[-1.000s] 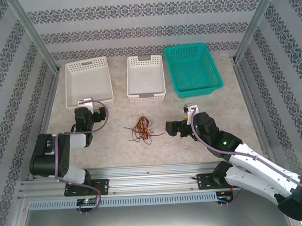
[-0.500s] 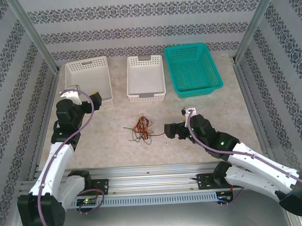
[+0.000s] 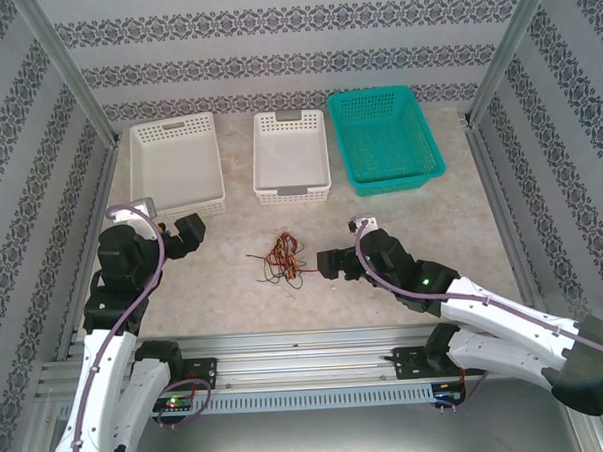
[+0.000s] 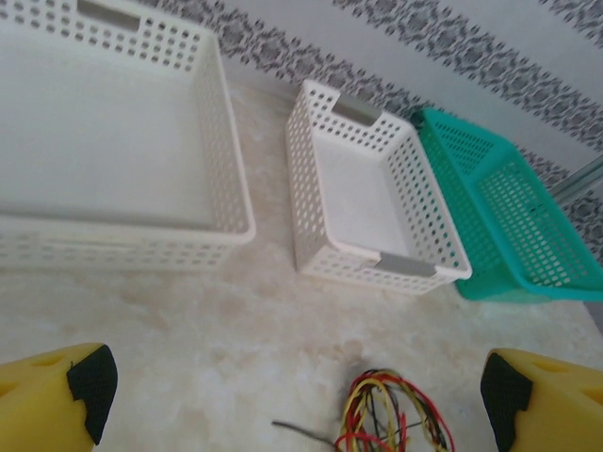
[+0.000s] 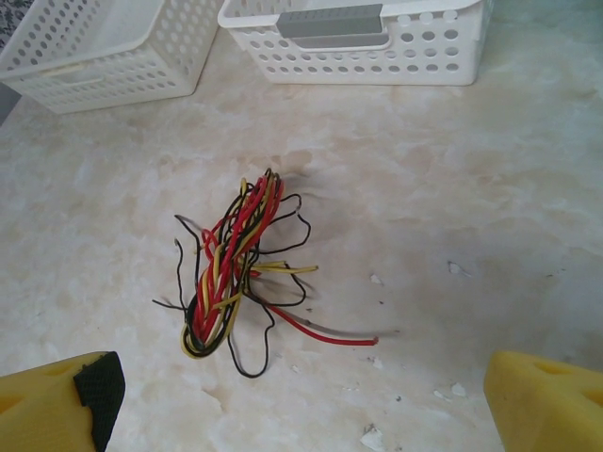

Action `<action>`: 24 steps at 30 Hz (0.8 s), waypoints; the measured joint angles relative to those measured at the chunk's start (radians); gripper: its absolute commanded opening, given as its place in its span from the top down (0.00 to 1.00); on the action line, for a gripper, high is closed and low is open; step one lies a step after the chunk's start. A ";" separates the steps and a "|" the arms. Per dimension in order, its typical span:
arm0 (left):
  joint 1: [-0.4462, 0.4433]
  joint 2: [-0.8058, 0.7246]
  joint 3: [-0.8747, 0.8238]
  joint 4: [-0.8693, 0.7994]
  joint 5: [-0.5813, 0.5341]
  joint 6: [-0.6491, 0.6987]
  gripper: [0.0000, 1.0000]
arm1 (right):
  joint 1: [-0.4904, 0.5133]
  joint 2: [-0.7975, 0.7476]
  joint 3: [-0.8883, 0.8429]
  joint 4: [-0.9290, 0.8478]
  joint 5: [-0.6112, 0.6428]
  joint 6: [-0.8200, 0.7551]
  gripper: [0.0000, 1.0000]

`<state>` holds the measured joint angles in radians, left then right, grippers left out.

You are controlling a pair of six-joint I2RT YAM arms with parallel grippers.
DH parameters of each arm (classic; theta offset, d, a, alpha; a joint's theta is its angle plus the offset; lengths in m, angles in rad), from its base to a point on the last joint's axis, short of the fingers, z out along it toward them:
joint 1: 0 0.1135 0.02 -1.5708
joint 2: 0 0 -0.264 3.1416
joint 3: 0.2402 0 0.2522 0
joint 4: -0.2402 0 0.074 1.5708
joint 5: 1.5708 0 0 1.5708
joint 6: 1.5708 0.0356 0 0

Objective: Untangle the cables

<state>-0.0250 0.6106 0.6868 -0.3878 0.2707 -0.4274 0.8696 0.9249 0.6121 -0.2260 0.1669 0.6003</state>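
The cables [image 3: 282,260] lie in a tangled bundle of thin red, yellow and black wires on the table, in front of the middle basket. My left gripper [image 3: 188,234] hovers open to their left, well apart; in its wrist view the cables [image 4: 393,415] sit at the bottom edge, right of centre between the yellow fingers [image 4: 55,403]. My right gripper [image 3: 329,263] is open just right of the bundle. Its wrist view looks down on the cables [image 5: 231,268], with one red wire end trailing right, and nothing is between its fingers [image 5: 548,403].
Three baskets stand in a row at the back: a large white basket [image 3: 175,163] on the left, a smaller white basket [image 3: 290,156] in the middle and a teal basket [image 3: 383,139] on the right. Metal frame posts flank the table.
The left arm has unfolded from its tucked pose, and its gripper swung up by the large basket. The right gripper has crept left toward the cables. The cables have not moved.
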 measured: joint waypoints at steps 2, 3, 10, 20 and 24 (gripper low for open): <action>-0.027 0.009 0.000 -0.041 -0.037 0.000 0.00 | 0.013 0.029 0.000 0.022 -0.003 0.005 0.03; -0.042 0.019 0.000 -0.057 -0.051 0.001 0.00 | 0.019 0.044 0.000 0.033 -0.006 0.005 0.03; -0.151 0.119 0.001 -0.153 -0.169 0.028 0.00 | 0.068 0.193 0.013 0.081 -0.020 0.022 0.08; -0.159 0.174 0.011 -0.182 -0.222 0.051 0.00 | 0.128 0.424 0.164 0.108 -0.024 0.018 0.23; -0.161 0.205 0.013 -0.184 -0.220 0.055 0.00 | 0.130 0.502 0.201 0.107 -0.021 0.024 0.32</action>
<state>-0.1864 0.8158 0.7002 -0.5720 0.0509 -0.3725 0.9997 1.4273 0.8131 -0.1188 0.1455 0.6243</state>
